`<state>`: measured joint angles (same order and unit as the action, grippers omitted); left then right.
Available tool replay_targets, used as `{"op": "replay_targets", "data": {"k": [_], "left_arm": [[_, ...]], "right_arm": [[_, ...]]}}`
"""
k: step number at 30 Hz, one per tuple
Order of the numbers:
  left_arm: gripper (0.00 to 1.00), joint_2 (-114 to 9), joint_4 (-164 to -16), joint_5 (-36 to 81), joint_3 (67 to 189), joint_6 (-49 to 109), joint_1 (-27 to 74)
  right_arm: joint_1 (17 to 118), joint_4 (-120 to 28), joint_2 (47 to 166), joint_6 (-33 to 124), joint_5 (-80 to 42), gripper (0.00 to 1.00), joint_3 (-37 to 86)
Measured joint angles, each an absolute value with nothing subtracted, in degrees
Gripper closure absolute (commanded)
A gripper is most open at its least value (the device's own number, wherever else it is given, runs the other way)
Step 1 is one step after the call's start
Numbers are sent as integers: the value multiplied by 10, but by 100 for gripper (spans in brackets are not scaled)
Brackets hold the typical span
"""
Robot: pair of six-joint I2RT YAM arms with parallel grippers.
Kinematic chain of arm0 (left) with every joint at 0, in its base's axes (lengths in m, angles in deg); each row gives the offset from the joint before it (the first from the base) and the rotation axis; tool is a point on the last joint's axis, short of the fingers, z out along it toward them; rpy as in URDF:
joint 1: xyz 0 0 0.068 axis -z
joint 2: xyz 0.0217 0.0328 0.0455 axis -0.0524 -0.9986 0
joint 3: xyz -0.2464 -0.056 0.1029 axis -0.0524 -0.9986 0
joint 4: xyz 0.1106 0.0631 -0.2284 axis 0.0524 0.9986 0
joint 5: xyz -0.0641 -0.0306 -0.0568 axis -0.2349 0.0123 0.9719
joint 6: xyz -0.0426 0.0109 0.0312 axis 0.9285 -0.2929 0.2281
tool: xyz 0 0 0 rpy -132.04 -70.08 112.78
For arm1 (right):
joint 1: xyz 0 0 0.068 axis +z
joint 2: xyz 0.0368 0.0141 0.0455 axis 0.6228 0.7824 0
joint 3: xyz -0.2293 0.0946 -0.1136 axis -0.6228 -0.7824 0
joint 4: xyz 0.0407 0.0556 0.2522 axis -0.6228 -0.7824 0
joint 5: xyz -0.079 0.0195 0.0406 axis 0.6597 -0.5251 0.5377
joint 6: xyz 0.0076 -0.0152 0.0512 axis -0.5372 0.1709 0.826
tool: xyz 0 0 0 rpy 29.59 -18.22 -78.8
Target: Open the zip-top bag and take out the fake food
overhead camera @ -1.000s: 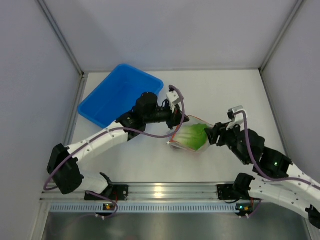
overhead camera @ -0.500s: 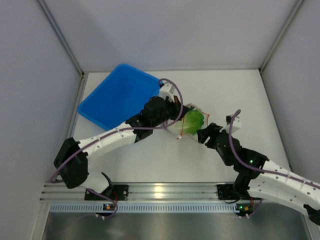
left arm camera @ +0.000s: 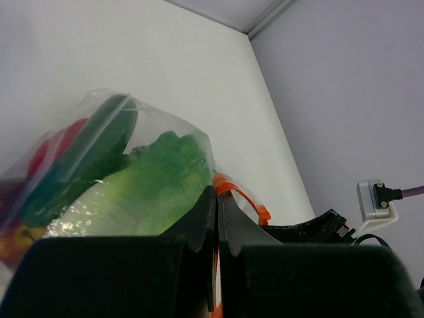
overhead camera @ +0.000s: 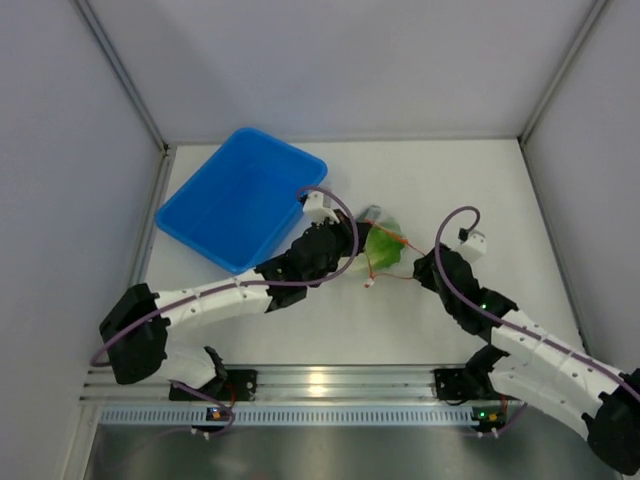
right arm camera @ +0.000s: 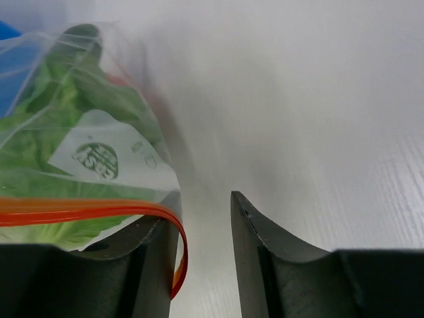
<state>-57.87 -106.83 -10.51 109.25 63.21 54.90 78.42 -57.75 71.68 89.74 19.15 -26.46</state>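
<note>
**Left fingers pinch the bag's mouth; right fingers stand apart**

The zip-top bag (overhead camera: 383,243) sits near the middle of the white table (overhead camera: 480,190), just right of the blue bin (overhead camera: 238,195) and between the two grippers; whether it rests on the surface or hangs clear I cannot tell.

The left gripper (left arm camera: 216,205) is clenched on the bag's edge; in the left wrist view its two dark fingers meet in a thin seam, and the orange-red zipper strip (left arm camera: 242,197) loops out from just above that seam.

Through the clear plastic the green-white lettuce head (left arm camera: 142,182) fills most of the bag; the dark green cucumber (left arm camera: 99,147) lies tilted along its upper left side; the red pepper (left arm camera: 52,151) shows at the far left behind the cucumber.

The right gripper (right arm camera: 202,199) has its fingers released, with bare table showing through the gap between them; the zipper strip runs across from the left of that view and curls down over the inner edge of the left-hand finger, touching it but not clamped. A white printed label (right arm camera: 94,159) on the bag faces the right wrist camera, with lettuce behind it.

From above, the two grippers face each other across the bag, the left one at its left side and the right one just beyond its right end; a thin run of the strip trails between them.
</note>
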Motion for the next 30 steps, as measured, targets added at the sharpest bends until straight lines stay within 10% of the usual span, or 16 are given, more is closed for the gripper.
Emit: {"op": "replay_targets", "data": {"k": [15, 30], "left_arm": [[100, -499, -1080, -206, 1042, 665, 569], [100, -574, -1092, -243, 1066, 659, 597]], "right_arm": [[620, -626, 800, 652, 41, 72, -91], [616, -707, 721, 651, -135, 42, -65]]}}
